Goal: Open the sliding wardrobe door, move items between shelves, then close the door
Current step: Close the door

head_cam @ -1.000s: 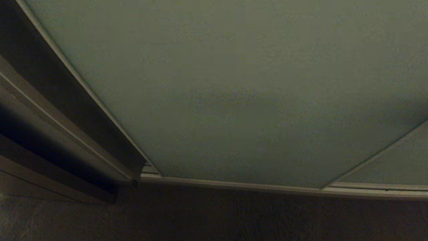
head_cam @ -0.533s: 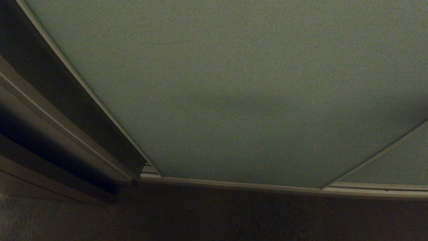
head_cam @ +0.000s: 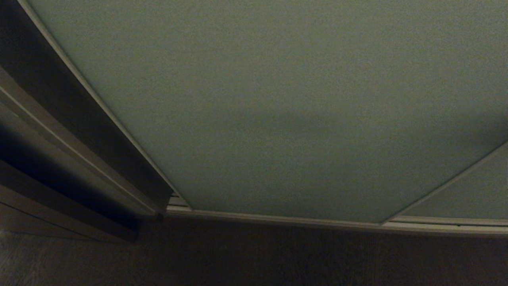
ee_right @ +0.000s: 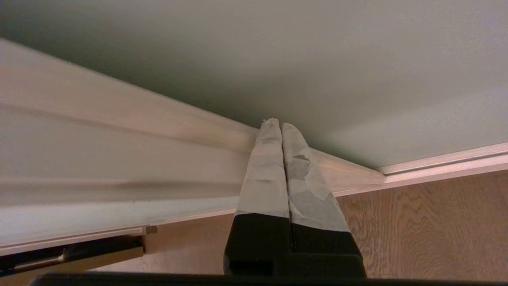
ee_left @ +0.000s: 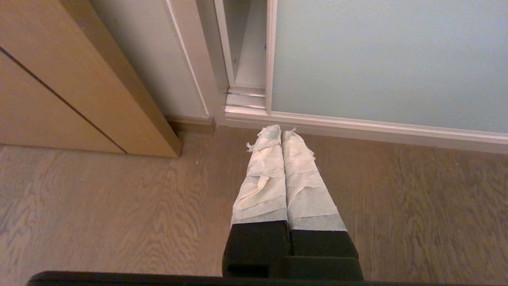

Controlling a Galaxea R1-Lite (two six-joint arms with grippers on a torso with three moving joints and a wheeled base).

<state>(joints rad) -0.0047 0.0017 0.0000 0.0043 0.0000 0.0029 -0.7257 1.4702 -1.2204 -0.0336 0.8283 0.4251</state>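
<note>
The sliding wardrobe door (head_cam: 278, 99), a pale grey-green panel in a thin beige frame, fills the head view; neither arm appears there. In the left wrist view a narrow gap (ee_left: 248, 47) stands between the door's (ee_left: 377, 59) left edge and the wardrobe's white side. My left gripper (ee_left: 281, 130) hangs shut and empty above the floor, short of the bottom track (ee_left: 357, 127). My right gripper (ee_right: 278, 124) is shut and empty, its taped tips close to the door's beige frame strip (ee_right: 119, 115) beside the green panel (ee_right: 317, 59). The items and shelves are hidden.
A second, like door (head_cam: 468, 194) overlaps at the lower right. A white side panel (head_cam: 79, 119) stands left of the door, and a light wooden panel (ee_left: 59, 79) beyond it. Wooden floor (head_cam: 254, 258) runs along the bottom track (head_cam: 317, 222).
Door and camera have stayed put. Only a faint shadow on the door's right part has grown a little darker.
</note>
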